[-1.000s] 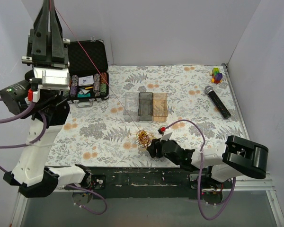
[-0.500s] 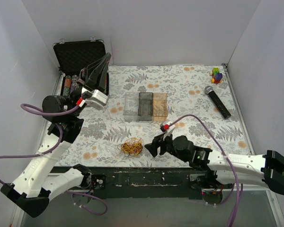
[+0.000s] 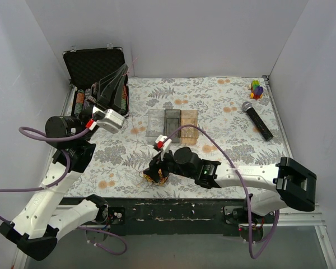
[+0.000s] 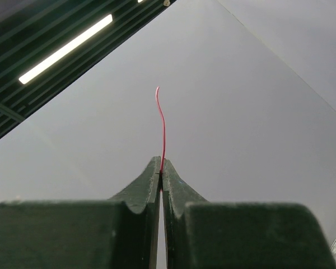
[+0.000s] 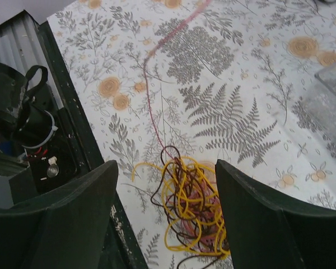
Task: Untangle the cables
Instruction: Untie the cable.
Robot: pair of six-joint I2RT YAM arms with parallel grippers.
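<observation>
Left tool (image 4: pixel 161 168): closed all the way, fingers pressed flat together, tips pinching a thin red strand (image 4: pixel 163 126).
Red strand: clamped between the left tool's tips, rising past them in a slight wave to a free end in the air; lower part hidden behind the fingers.
Left tool, position: lifted high off the table (image 3: pixel 229 106), tilted up and away, tips over the open black case (image 3: pixel 95 63).
Right tool (image 5: pixel 167 168): spread wide, gripping nothing, one finger on each side of the cables (image 5: pixel 191 210).
Cables: loose knot of yellow, orange, pink and dark wires lying on the table, directly under the right tool and between its two fingers; clear of one finger, contact with the other impossible to tell.
Pink strand (image 5: pixel 151 103): leaves the knot on the side ahead of the right tool's tips, rises off the table and out of the wrist view; too thin in the overhead view to follow as far as the left tool.
Knot, relative to left tool: well apart, below and to its right, near the table's front edge.
Clear box (image 3: pixel 172 124): beyond the right tool, near the knot but apart from it.
Microphone (image 3: pixel 256 120) and small coloured toy (image 3: pixel 257 88): well off to the right tool's right, toward the table's far corner.
</observation>
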